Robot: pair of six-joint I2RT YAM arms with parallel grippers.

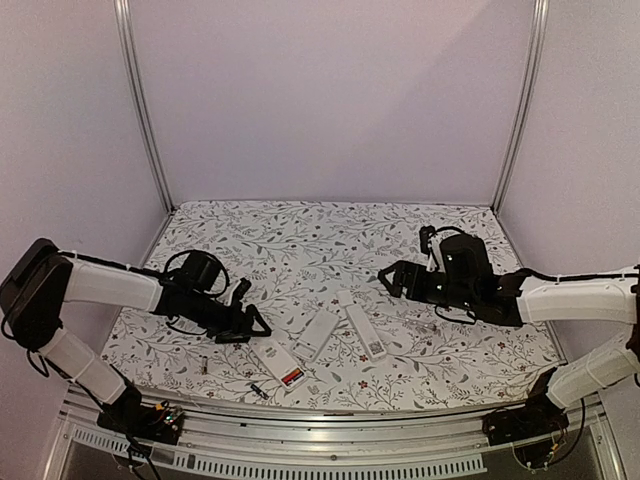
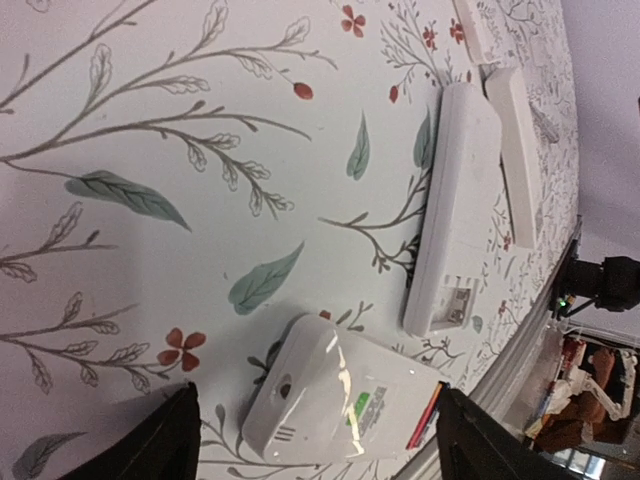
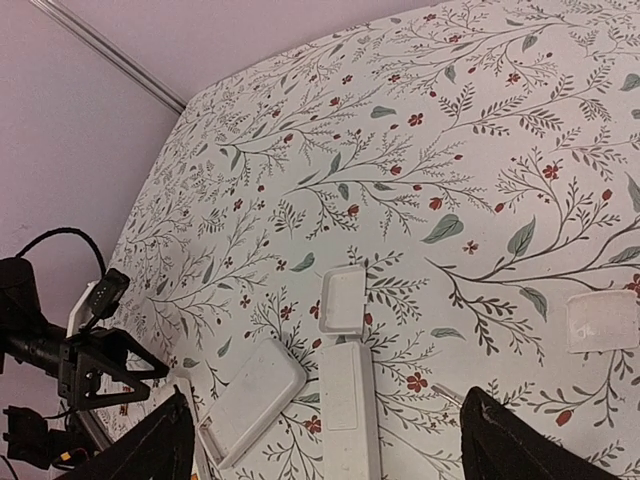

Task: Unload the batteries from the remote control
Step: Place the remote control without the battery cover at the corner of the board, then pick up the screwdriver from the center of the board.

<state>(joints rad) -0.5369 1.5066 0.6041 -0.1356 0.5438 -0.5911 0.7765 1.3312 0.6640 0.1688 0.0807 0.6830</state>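
A white remote control (image 2: pixel 335 400) lies back-up between my left gripper's (image 2: pixel 320 445) open fingers, which stand clear of it on both sides. Red-orange batteries (image 2: pixel 424 417) show at its open end, also seen from above (image 1: pixel 292 377). My left gripper (image 1: pixel 248 312) hovers right over one end of that remote (image 1: pixel 277 361). A second remote (image 1: pixel 318 335) with an empty compartment (image 2: pixel 455 300) and a third, slimmer one (image 1: pixel 364 328) lie mid-table. My right gripper (image 1: pixel 392 280) is open above the table behind them, with nothing between its fingers (image 3: pixel 150 450).
A loose white cover (image 3: pixel 343 298) lies at the head of the slim remote (image 3: pixel 348 410), and another cover (image 3: pixel 602 320) lies to the right. A small dark cylinder (image 1: pixel 258 389) rests near the front edge. The metal rail (image 1: pixel 330 412) bounds the table's near side.
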